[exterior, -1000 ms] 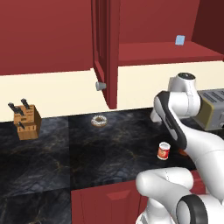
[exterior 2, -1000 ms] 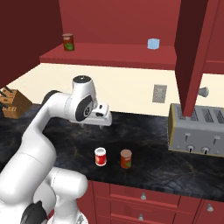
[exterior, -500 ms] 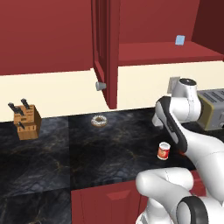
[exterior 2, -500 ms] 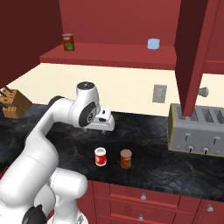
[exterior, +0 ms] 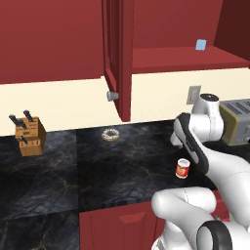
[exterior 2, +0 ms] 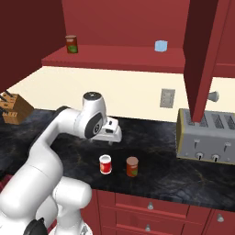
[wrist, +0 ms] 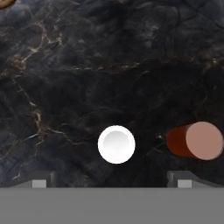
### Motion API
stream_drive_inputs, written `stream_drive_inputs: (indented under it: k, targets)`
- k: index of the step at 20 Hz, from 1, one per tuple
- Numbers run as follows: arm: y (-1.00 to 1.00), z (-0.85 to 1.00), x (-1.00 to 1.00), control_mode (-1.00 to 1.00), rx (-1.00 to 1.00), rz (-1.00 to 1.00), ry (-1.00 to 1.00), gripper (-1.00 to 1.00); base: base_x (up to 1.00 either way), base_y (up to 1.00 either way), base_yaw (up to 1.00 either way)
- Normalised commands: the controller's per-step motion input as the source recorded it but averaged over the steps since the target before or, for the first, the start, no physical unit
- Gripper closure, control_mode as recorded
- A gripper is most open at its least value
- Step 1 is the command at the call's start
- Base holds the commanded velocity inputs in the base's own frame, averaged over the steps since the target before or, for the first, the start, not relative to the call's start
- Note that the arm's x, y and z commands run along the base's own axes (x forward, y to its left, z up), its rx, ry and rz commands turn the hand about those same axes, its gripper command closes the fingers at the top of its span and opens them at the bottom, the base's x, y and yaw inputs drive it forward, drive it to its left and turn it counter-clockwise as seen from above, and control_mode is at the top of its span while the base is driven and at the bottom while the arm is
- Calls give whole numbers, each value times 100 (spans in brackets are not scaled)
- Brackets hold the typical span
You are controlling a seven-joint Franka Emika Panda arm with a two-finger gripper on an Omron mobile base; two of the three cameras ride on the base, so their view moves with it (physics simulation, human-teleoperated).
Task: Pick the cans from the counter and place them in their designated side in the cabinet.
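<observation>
Over the last second the hand (exterior 2: 114,136) has swung out over the red can (wrist: 116,144) on the counter (wrist: 87,78), fingers spread and empty, so pickup looks imminent.

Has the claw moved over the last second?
Yes. In the right base view the claw has come down and rightward, closer to the red can on the counter.

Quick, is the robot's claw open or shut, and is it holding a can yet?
Gripper: open and holding nothing; its fingertips stand wide apart above the red can, which stands on the counter.
</observation>
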Motion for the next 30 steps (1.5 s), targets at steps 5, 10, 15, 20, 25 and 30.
stream_drive_inputs:
  k: [5, 10, 15, 20, 25, 30]
  targets:
    - [-5, -21, 0, -100, 0, 0, 1, -100, 0, 0, 0]
    - [0, -25, 0, -100, 0, 0, 4, -100, 0, 0, 0]
    - [0, -19, 0, -100, 0, 0, 0, -100, 0, 0, 0]
    - [0, -22, 0, -100, 0, 0, 0, -100, 0, 0, 0]
    - [0, -22, 0, -100, 0, 0, 0, -100, 0, 0, 0]
    - [0, -17, 0, -100, 0, 0, 0, -100, 0, 0, 0]
